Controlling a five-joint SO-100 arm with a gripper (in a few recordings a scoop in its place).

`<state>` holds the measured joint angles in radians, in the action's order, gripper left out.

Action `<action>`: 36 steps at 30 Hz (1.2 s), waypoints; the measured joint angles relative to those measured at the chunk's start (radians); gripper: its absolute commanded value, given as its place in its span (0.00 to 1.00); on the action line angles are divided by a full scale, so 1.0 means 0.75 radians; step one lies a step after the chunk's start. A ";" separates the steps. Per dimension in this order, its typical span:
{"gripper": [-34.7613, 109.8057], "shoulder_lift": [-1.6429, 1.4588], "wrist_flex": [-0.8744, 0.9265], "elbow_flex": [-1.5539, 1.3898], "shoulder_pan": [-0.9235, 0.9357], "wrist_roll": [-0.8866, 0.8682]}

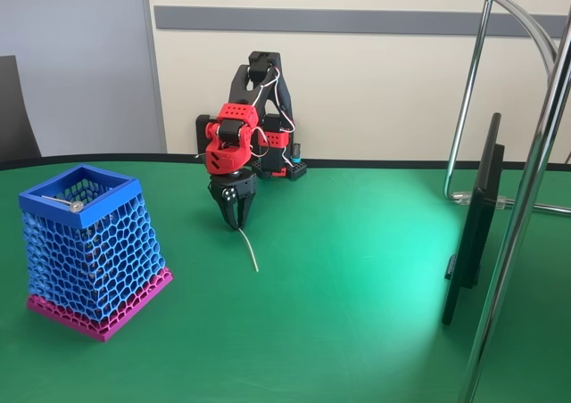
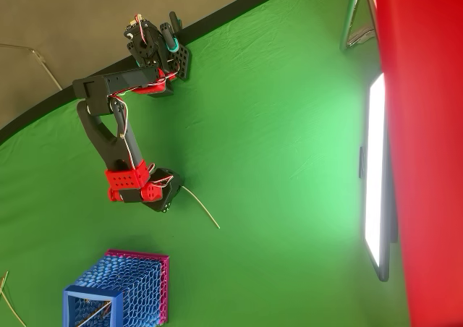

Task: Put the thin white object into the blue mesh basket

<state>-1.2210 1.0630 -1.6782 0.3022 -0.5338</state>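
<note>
The thin white object (image 1: 249,250) slants down from my gripper (image 1: 239,226) toward the green table, its lower end at or just above the cloth. In the overhead view the thin white object (image 2: 201,207) runs away from the gripper (image 2: 176,189) toward the lower right. The black fingers look shut on its upper end. The blue mesh basket (image 1: 42,197), with a magenta base, stands at the left of the fixed view, well apart from the gripper. From overhead the blue mesh basket (image 2: 74,292) sits at the bottom left, below the arm.
A thin rod with a small metal head (image 1: 71,204) lies inside the basket's rim. A dark monitor (image 1: 475,217) and chrome stand poles (image 1: 528,189) occupy the right side. The table's black edge (image 1: 375,164) runs behind the arm's base.
</note>
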 measured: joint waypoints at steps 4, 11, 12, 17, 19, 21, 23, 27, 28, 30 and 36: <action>0.27 -0.057 0.039 0.067 -0.004 0.045; 0.26 -0.133 0.086 0.190 -0.004 0.139; 0.26 -0.147 0.086 0.219 -0.002 0.153; 0.26 -0.192 0.084 0.340 0.012 0.233; 0.26 -0.209 0.084 0.399 0.025 0.266; 0.26 -0.217 0.088 0.432 0.027 0.290; 0.25 -0.221 0.065 0.511 0.035 0.331; 0.25 -0.252 -0.029 0.628 0.076 0.395; 0.25 -0.252 -0.047 0.654 0.084 0.405; 0.25 -0.252 -0.090 0.722 0.102 0.434; 0.25 -0.194 -0.250 0.933 0.178 0.477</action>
<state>-1.3668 0.8759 -0.9787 0.4357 -0.1764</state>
